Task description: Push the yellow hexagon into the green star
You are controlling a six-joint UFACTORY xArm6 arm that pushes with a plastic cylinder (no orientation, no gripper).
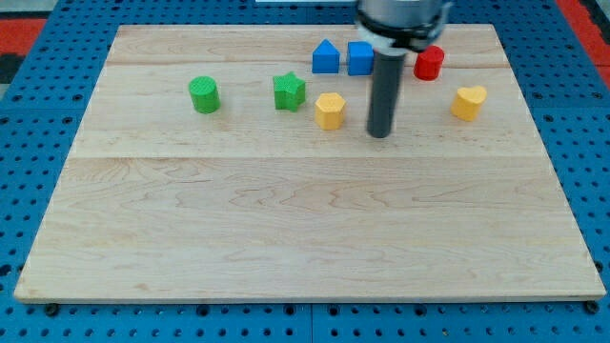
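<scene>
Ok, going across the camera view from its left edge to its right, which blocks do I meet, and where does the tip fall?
Green cylinder → green star → yellow hexagon → my tip → red cylinder → yellow heart. I left out the two blue blocks, since they overlap the hexagon and the rod in this order.

Block count on surface [305,238]: 7 total.
Green: 2, namely one green cylinder [203,94] and one green star [289,91].
Yellow: 2, namely one yellow hexagon [330,110] and one yellow heart [468,102].
Blue: 2, namely one blue house-shaped block [326,58] and one blue cube [358,58], partly hidden behind rod.
Red: 1, namely red cylinder [429,63].
Rods: 1, with single tip [380,133].
Surfaces: 1 wooden board.
</scene>
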